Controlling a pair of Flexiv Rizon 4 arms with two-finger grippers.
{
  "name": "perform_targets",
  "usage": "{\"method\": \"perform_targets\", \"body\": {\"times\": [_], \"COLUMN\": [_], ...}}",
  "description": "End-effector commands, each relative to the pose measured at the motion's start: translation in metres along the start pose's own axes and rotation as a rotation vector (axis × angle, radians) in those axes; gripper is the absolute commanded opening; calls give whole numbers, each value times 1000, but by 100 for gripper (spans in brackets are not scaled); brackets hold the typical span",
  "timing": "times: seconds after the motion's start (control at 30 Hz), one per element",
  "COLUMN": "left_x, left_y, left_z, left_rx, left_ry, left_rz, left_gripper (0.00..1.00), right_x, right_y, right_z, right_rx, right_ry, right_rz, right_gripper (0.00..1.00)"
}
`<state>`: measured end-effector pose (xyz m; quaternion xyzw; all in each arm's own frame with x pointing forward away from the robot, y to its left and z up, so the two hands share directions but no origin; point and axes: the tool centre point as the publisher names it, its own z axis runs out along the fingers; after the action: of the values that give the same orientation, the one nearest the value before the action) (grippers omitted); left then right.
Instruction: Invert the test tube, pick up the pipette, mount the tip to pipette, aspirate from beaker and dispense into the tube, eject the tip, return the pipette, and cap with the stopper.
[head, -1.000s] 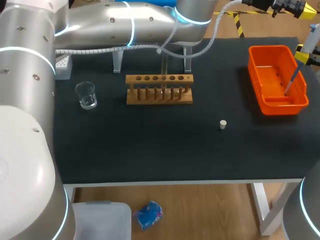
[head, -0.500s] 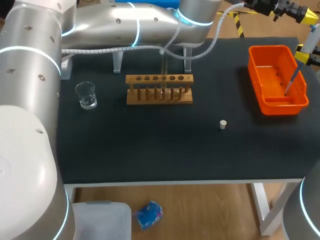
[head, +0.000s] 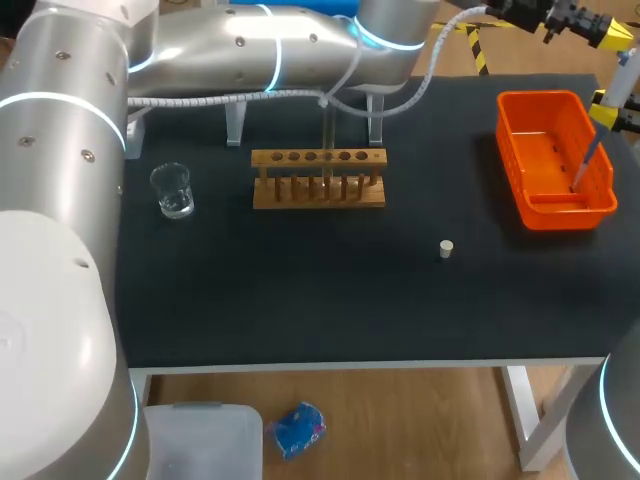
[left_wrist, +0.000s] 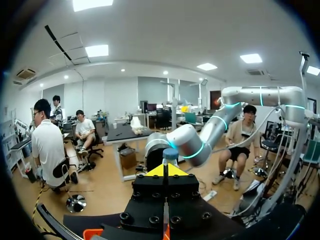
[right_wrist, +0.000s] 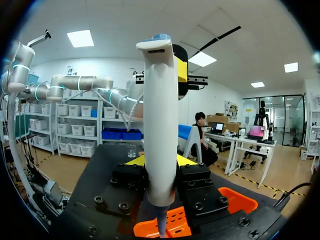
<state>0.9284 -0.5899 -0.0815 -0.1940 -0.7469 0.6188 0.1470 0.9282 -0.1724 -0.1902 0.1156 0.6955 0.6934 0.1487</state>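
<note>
Orange basket (head: 570, 213), white pipette (right_wrist: 160, 125), black table (head: 300, 300)

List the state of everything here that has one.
pipette, held in the right tool, lower end over the orange bin
right tool, shut on the pipette
left tool, shut, empty
test tube, upright in the rack, uncapped
stopper, loose on the table
beaker, upright

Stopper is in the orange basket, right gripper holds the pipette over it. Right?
No: the stopper lies on the table, outside the orange basket, per the head view. The right gripper does hold the pipette over the basket.
</note>
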Motion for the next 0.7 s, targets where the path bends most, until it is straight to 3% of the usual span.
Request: {"method": "perform_targets", "body": {"times": [0.03, 0.7], "left_x": [6, 6], "left_y": [3, 10], "left_z": [-2, 4], "left_rx": [5, -6], "left_ry": [-12, 9], "left_rz": [2, -5], "left_gripper": [0, 0], "right_x": [0, 0], "right_y": [1, 1], "right_z": [0, 0], "right_rx": [1, 1], "right_ry": [-1, -1], "right_rz": [-1, -1], "right_gripper": [0, 0]}}
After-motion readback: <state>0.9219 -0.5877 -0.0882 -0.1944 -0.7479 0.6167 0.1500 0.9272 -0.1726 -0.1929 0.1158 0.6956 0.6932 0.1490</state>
